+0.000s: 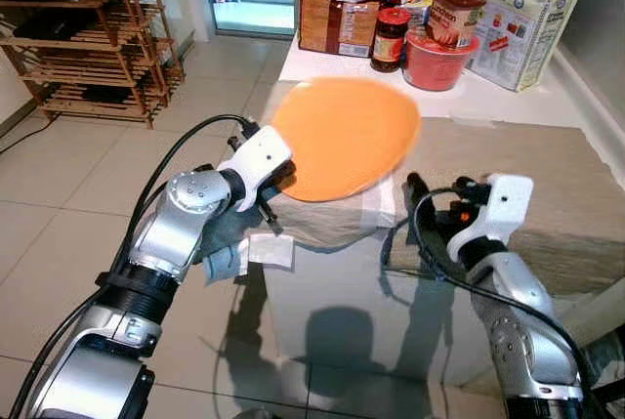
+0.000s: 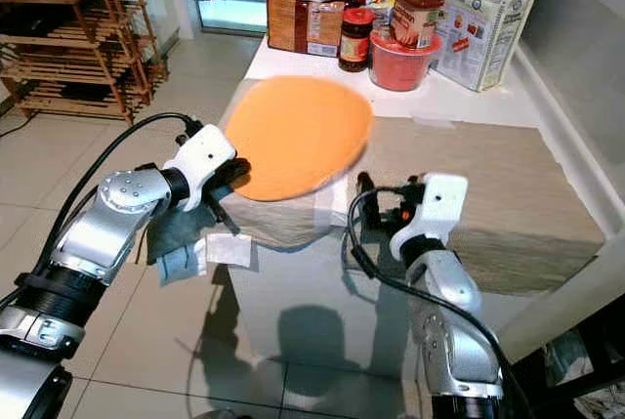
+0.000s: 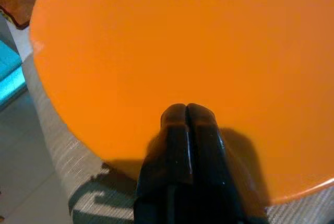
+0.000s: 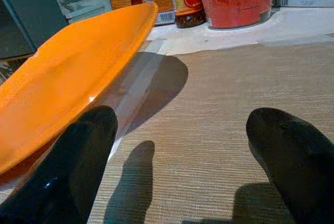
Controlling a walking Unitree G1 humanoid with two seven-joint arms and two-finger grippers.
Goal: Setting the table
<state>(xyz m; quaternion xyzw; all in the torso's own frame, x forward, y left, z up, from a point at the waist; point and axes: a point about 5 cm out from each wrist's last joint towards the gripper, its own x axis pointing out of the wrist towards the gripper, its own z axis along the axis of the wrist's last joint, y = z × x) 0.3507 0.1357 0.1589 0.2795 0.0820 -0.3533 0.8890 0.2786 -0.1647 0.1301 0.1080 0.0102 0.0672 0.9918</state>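
A large orange plate (image 1: 342, 141) hangs tilted over the near left part of the table, casting a shadow on the woven beige mat (image 1: 527, 175). My left gripper (image 1: 276, 181) is shut on the plate's near left rim; in the left wrist view its black fingers (image 3: 177, 130) lie pressed together against the plate (image 3: 182, 41). My right gripper (image 1: 437, 194) stands open low over the mat, just right of the plate (image 4: 62, 72), with nothing between its fingers (image 4: 83, 151).
Groceries crowd the table's far end: a red tub (image 1: 437, 58), a dark jar (image 1: 391, 38), a brown box (image 1: 337, 19) and a white bag (image 1: 522, 19). A grey cloth (image 1: 229, 243) hangs off the left edge. A wooden rack (image 1: 98, 48) stands far left on the tiled floor.
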